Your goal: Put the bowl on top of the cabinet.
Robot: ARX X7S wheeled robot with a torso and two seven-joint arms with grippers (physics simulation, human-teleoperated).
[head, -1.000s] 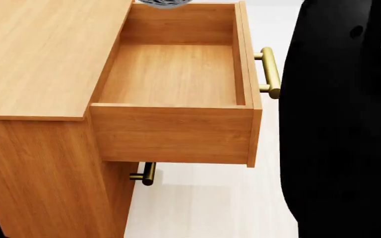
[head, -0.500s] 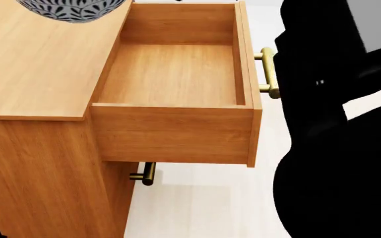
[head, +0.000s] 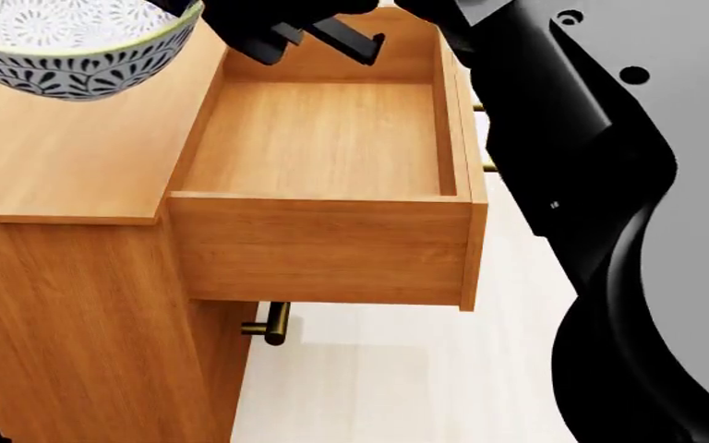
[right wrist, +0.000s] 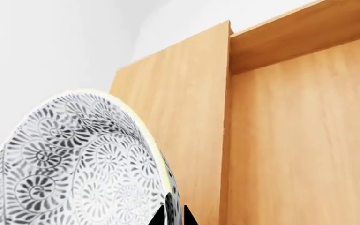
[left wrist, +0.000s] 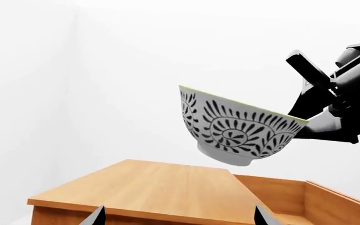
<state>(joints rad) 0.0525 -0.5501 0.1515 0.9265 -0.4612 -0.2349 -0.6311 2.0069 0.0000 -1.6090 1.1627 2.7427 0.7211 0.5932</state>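
Wooden open drawer [head: 324,138] beside held bowl [head: 78,46]

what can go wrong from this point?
1. The right gripper holds the bowl only by its rim, and the bowl is tilted in mid-air. It could slip or rotate in the pinch.
2. The bowl hangs clear above the cabinet top. Released from there, it would likely drop and roll or chip.
3. The open drawer sits right beside the top. A drift sideways could land the bowl in it.
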